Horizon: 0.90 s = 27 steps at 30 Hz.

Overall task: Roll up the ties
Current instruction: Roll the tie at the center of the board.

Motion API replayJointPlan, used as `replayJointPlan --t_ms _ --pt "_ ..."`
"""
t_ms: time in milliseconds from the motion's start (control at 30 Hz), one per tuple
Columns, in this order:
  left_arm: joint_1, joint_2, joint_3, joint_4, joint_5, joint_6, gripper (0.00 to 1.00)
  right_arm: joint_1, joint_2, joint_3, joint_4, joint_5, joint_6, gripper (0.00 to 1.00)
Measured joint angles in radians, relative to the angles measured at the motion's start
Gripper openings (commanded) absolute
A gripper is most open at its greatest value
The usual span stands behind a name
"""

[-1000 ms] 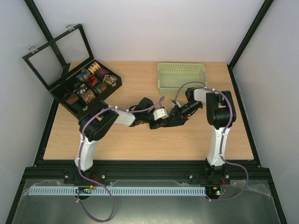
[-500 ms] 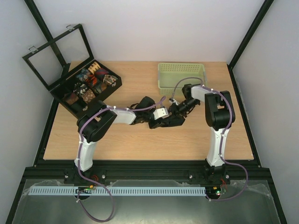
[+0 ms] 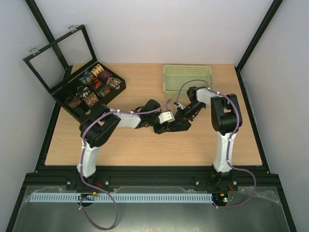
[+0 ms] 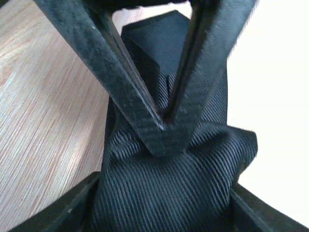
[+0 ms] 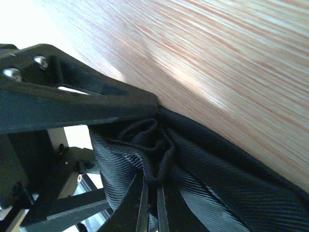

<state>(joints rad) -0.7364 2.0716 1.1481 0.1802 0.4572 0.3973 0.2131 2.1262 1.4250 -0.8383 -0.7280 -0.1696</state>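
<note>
While the wood-grain bench [image 3: 145, 145] carries a black compartmented box [image 3: 121, 87] of coiled patterned ties [image 3: 96, 79] and a pale green perforated basket [image 3: 174, 87], seen only from above, the twill-ribbed black tie [image 4: 164, 193] lies bunched mid-bench. Left hand [image 4: 166, 123] pinches it, fingers meeting in a V; right hand [image 5: 153, 193] clamps its folds.

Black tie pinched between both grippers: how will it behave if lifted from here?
Probably floppy: the black tie bunches into folds where the left gripper pinches it. Likely light and fairly grippy, given its thin ribbed weave. It may unfurl if released; the folds at the right gripper look loose.
</note>
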Motion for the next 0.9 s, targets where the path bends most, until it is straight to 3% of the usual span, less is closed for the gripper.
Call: replayJointPlan --t_ms 100,200,433,567,700,767,800,900 --pt "0.002 -0.001 -0.001 0.003 0.017 -0.005 0.78 -0.021 0.006 -0.020 0.010 -0.005 -0.011 0.01" --pt "0.011 -0.016 -0.025 0.016 0.044 -0.009 0.84 -0.039 0.017 -0.042 0.033 -0.009 -0.018 0.01" --pt "0.026 -0.035 -0.089 0.103 0.126 -0.044 0.88 -0.060 0.026 -0.076 0.072 -0.055 -0.023 0.01" --pt "0.026 0.004 -0.074 0.187 0.156 -0.109 0.82 -0.063 0.026 -0.081 0.079 -0.062 -0.010 0.01" --pt "0.026 0.064 -0.031 0.248 0.164 -0.152 0.65 -0.063 0.026 -0.084 0.083 -0.069 0.000 0.01" --pt "0.026 0.072 -0.025 0.254 0.167 -0.152 0.55 -0.063 0.027 -0.083 0.084 -0.072 0.005 0.09" --pt "0.026 0.071 -0.026 0.251 0.164 -0.142 0.51 -0.063 0.028 -0.081 0.083 -0.072 0.009 0.17" --pt "0.023 0.060 -0.040 0.241 0.146 -0.104 0.48 -0.063 0.032 -0.061 0.063 -0.080 0.014 0.31"
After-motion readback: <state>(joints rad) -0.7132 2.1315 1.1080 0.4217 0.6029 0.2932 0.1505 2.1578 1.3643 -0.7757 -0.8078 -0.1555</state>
